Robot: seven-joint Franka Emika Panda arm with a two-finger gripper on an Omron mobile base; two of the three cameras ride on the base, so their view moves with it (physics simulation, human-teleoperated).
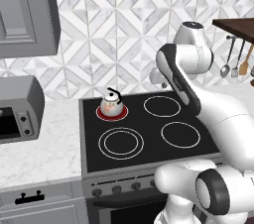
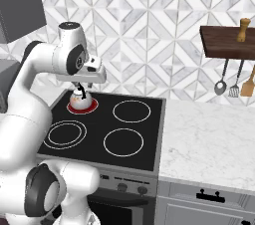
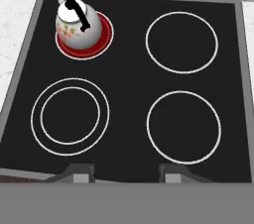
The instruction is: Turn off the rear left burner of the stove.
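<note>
At the far left of the left base view, a grey toaster oven [image 1: 19, 109] sits on a white marble counter [image 1: 44, 153], below a grey wall cabinet [image 1: 27, 12] in the upper left corner. Just right of it lies the stove [image 1: 149, 129], a black glass top in a grey frame, filling the middle of the frame. The rear left burner [image 1: 112, 113] glows red at the upper left of the glass, and a small white kettle [image 1: 111, 103] with a black handle stands on it. Below it is a double white ring [image 1: 121, 142]; two plain white rings lie to the right. A row of dark knobs [image 1: 116, 189] runs along the front panel, at the bottom centre.

The white arm rises from the lower right and bends over the right side of the stove. In the hand view the gripper [image 3: 126, 173] shows at the bottom edge, its two fingertips well apart and holding nothing, above the front of the stove.

At the upper right, a dark wooden shelf [image 1: 238, 27] carries hanging utensils [image 1: 235, 59].
</note>
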